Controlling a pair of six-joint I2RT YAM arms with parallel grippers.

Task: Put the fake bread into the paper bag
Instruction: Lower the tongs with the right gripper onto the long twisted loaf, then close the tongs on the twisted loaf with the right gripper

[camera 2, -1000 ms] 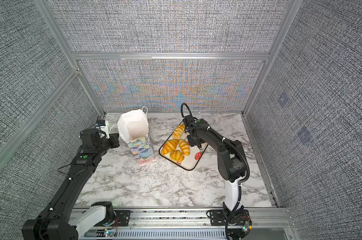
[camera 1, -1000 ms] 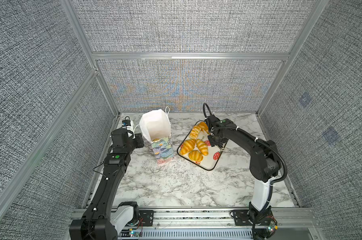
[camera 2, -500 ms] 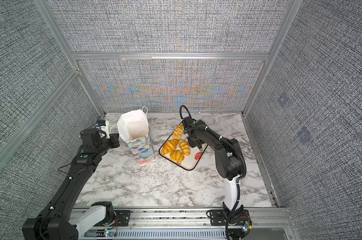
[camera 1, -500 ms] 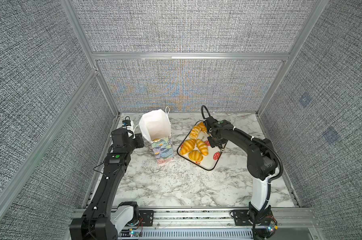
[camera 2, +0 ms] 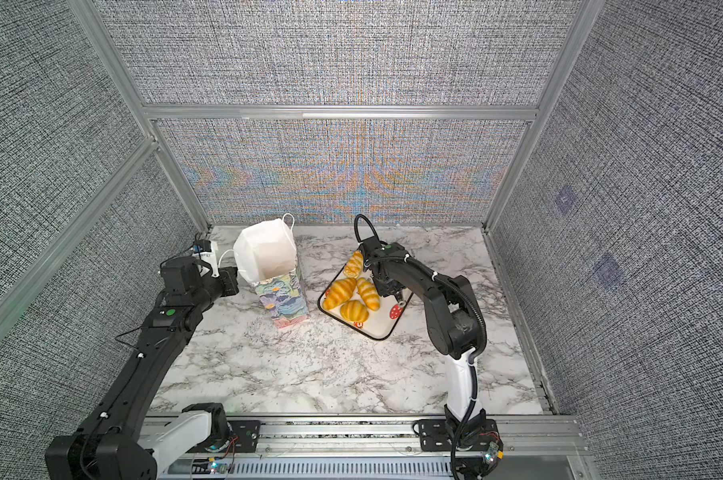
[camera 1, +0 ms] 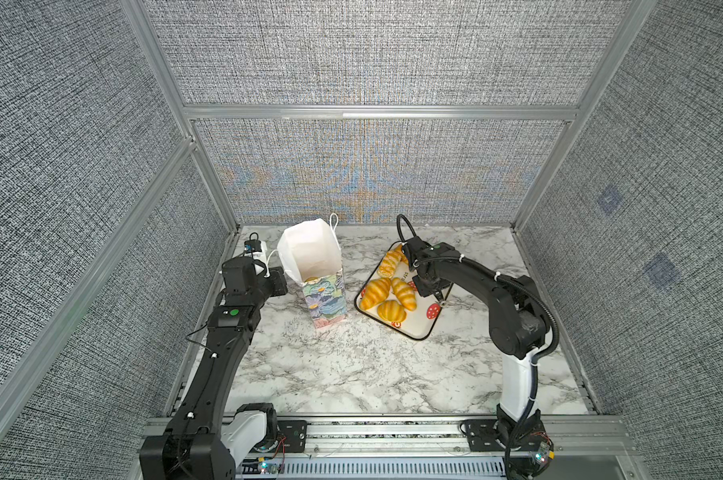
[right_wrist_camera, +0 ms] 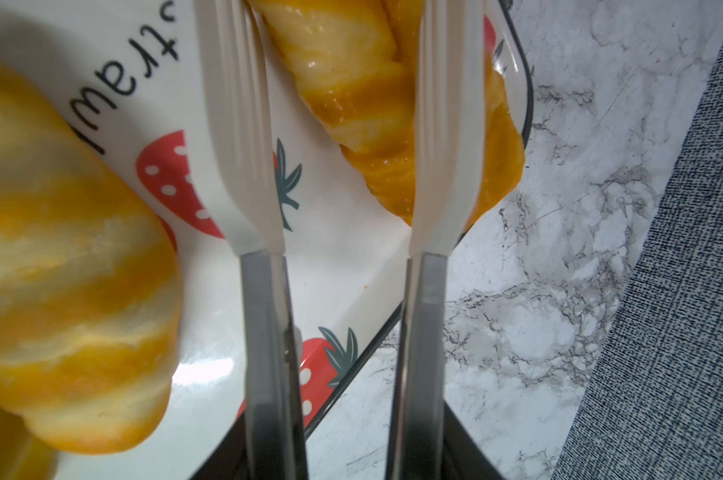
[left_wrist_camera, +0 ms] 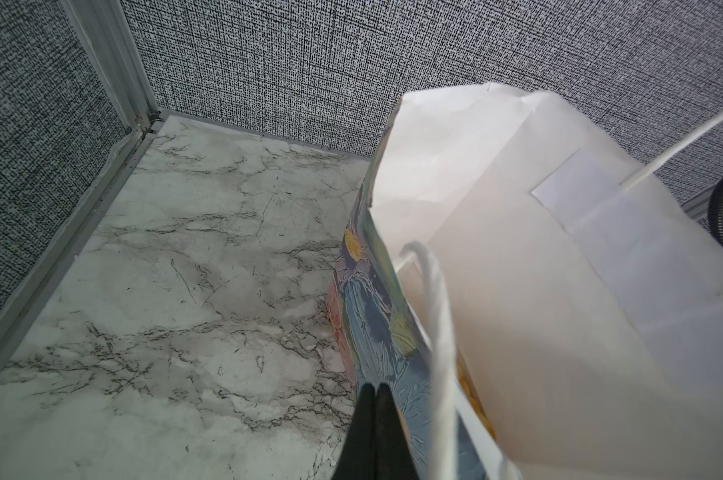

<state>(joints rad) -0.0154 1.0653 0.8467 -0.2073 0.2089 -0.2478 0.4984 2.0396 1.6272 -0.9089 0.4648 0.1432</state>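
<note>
The paper bag (camera 1: 310, 253) (camera 2: 266, 253) stands open at the back left, white inside and floral outside. A bit of fake bread (left_wrist_camera: 472, 399) shows inside it. My left gripper (camera 1: 279, 282) (left_wrist_camera: 375, 392) is shut, its tips against the bag's floral wall by the cord handle. Several fake bread pieces (camera 1: 375, 293) (camera 2: 353, 309) lie on the strawberry tray (camera 1: 418, 332). My right gripper (camera 1: 430, 284) (right_wrist_camera: 347, 449) is shut on white tongs (right_wrist_camera: 235, 124). The tongs' blades straddle a twisted fake bread (right_wrist_camera: 351, 83) (camera 1: 391, 262) at the tray's far corner.
Grey fabric walls with aluminium posts close in the marble table (camera 1: 351, 374) on three sides. A large croissant (right_wrist_camera: 60, 270) lies right beside the tongs. The tray's black rim (right_wrist_camera: 528, 83) runs close to the far blade. A rail (camera 1: 372, 428) borders the front edge.
My right wrist has shifted slightly left and toward the front. The left arm and the bag have not moved.
</note>
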